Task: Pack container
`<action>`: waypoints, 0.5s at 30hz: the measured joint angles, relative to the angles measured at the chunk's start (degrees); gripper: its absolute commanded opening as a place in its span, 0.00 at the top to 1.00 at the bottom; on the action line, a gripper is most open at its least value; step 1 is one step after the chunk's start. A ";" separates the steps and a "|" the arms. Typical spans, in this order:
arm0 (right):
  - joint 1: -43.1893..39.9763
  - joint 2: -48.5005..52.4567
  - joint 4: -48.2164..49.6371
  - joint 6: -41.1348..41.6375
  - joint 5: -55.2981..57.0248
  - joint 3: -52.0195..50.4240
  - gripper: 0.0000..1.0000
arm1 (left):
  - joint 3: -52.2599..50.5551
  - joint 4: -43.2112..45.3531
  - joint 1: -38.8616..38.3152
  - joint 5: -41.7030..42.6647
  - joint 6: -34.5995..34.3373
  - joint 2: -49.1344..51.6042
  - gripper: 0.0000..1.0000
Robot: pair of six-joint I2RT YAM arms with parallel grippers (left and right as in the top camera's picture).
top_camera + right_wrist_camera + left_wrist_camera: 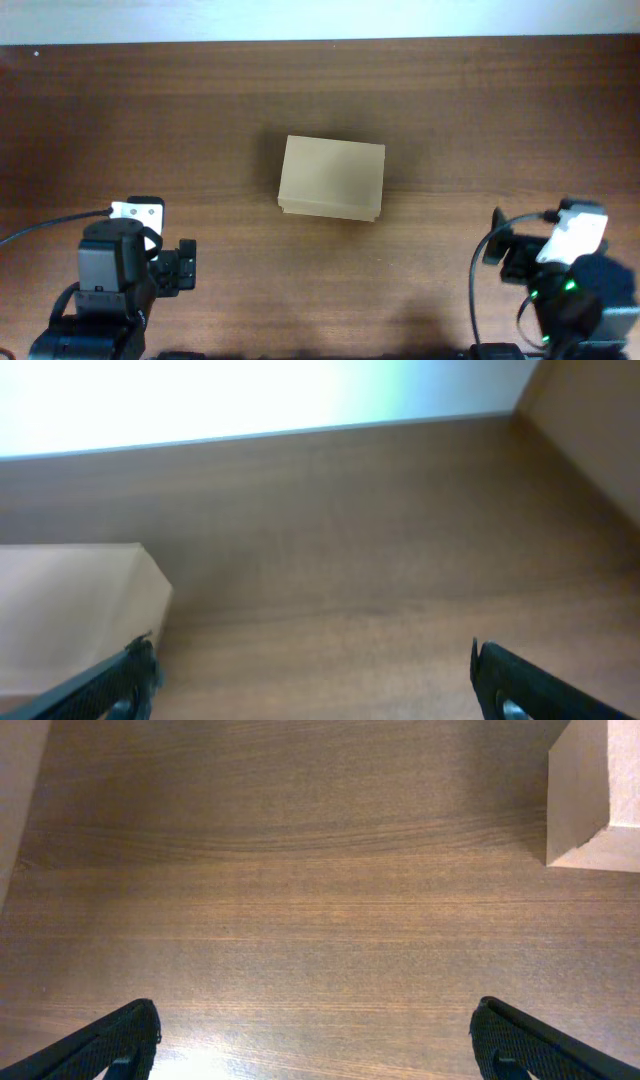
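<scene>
The container [331, 177] is a tan cardboard box with its lid shut, lying in the middle of the brown table. My left gripper [180, 268] rests at the front left, open and empty, well apart from the box. The left wrist view shows its two black fingers [315, 1040] spread wide over bare wood, with a corner of the box [590, 795] at the top right. My right gripper [505, 250] is moving at the front right, open and empty. The right wrist view shows its fingers [312, 680] apart, with the box [70, 600] at the left.
The table's far edge meets a white wall [320, 18] at the back. A tan surface [18, 790] edges the left wrist view at the left, and another [590, 420] the right wrist view at the top right. Cables [50, 225] trail from both arms.
</scene>
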 measured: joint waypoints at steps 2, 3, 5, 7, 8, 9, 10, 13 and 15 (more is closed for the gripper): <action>-0.44 -4.15 2.08 0.00 0.00 -6.36 0.01 | 0.00 0.00 0.00 0.00 0.00 0.00 0.01; -0.52 -5.60 2.71 0.02 0.00 -8.57 0.01 | 0.00 0.00 0.00 0.00 0.02 0.00 0.01; -0.61 -9.38 4.42 0.13 0.00 -14.40 0.01 | 0.00 0.02 0.00 -0.02 0.00 0.00 0.01; -0.63 -12.24 5.64 0.17 -0.02 -18.88 0.01 | -0.02 0.00 0.00 -0.04 0.02 0.00 0.01; -0.66 -13.86 6.69 0.17 0.00 -21.42 0.01 | -0.02 0.02 0.00 -0.04 0.00 0.00 0.01; -0.66 -14.88 7.76 0.15 0.00 -23.10 0.01 | -0.02 0.00 0.00 -0.02 0.00 0.00 0.01; -0.66 -15.93 8.59 0.17 0.00 -24.76 0.01 | -0.02 0.02 0.00 -0.04 0.00 0.00 0.01; -0.66 -18.82 10.82 0.15 0.00 -29.14 0.01 | -0.02 0.02 0.00 -0.04 0.00 0.00 0.01; -0.66 -20.15 11.67 0.17 0.00 -31.45 0.01 | -0.02 0.02 0.00 -0.04 0.00 0.00 0.01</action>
